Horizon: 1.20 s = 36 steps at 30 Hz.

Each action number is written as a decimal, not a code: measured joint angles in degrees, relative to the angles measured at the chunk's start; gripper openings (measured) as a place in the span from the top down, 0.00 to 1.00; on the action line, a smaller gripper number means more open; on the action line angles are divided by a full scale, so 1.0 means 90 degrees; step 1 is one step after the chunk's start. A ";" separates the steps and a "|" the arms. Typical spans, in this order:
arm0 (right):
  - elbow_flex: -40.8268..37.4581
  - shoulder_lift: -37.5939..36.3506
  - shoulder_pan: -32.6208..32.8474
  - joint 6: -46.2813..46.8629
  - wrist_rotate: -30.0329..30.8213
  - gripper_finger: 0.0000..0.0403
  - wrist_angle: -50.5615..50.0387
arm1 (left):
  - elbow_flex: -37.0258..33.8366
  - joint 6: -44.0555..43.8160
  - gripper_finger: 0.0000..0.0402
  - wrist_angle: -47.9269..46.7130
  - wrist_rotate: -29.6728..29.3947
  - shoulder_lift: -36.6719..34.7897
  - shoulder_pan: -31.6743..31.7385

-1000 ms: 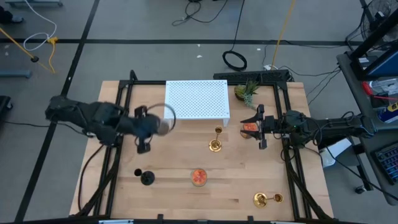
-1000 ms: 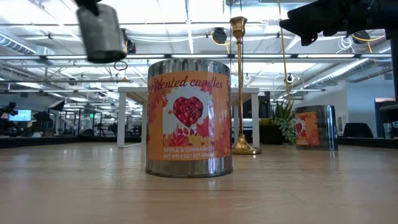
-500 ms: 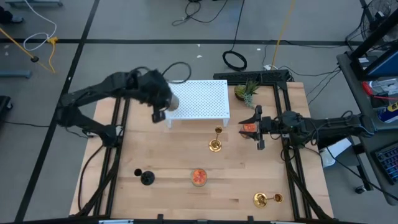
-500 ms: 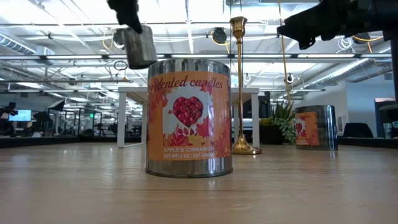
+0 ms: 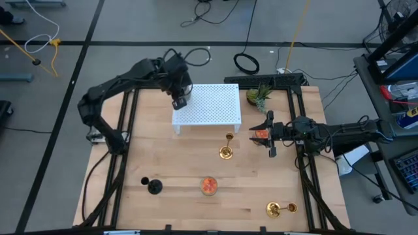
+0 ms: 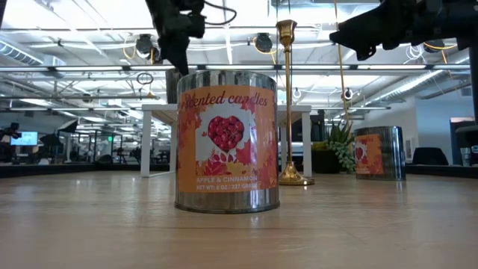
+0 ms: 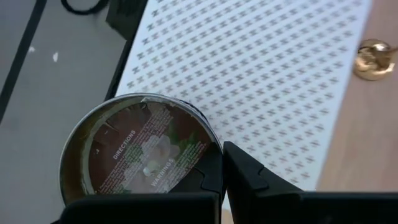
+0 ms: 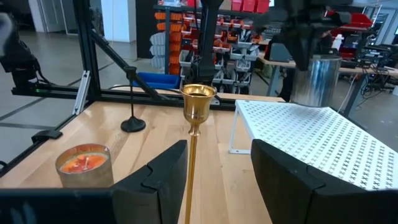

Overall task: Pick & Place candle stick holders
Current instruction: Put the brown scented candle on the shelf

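Note:
My left gripper (image 5: 181,99) is shut on the grey cup (image 7: 140,152) over the far left corner of the white perforated stand (image 5: 208,104). My right gripper (image 8: 217,149) is open and hovers over one orange cup (image 6: 379,153), touching nothing. The other orange cup (image 5: 209,185) stands at the middle near side. A gold stemmed holder (image 5: 226,147) stands upright beside the stand. A second gold holder (image 5: 279,209) stands upright at the near right. The black stemmed holder (image 5: 153,186) stands at the near left. My left gripper pinches the grey cup's rim (image 7: 208,144) on one side, one finger over the cup's top and one finger (image 7: 249,177) outside its wall. The fingers come from above, pointing down. The cup (image 8: 316,79) hangs upright below them; whether its bottom touches the stand I cannot tell.
A small green potted plant (image 5: 259,96) stands at the far edge, right of the stand. Black frame rails (image 5: 124,143) run along the table's left and right sides. Bare wood lies between the stand and the near holders.
My left gripper has carried the grey cup from above the table's left part toward the far edge and to the right, to over the stand's far left corner. The cup has stayed upright in the hold.

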 joint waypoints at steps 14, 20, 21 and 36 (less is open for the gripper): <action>0.0000 0.0044 0.0000 0.0000 -0.0002 0.56 -0.0003 | 0.0000 -0.0054 0.99 0.0100 -0.0057 0.0383 0.0318; 0.0000 0.0046 0.0000 -0.0002 0.0000 0.56 -0.0005 | 0.0000 0.0010 0.98 0.0168 0.0053 0.0385 0.0314; 0.0000 0.0046 0.0000 -0.0001 -0.0001 0.56 -0.0005 | 0.0000 -0.0001 0.98 0.0157 0.0059 0.0385 0.0314; 0.0000 0.0046 0.0000 0.0000 -0.0002 0.56 -0.0007 | 0.0000 -0.0134 0.91 0.0202 0.0081 0.0383 0.0314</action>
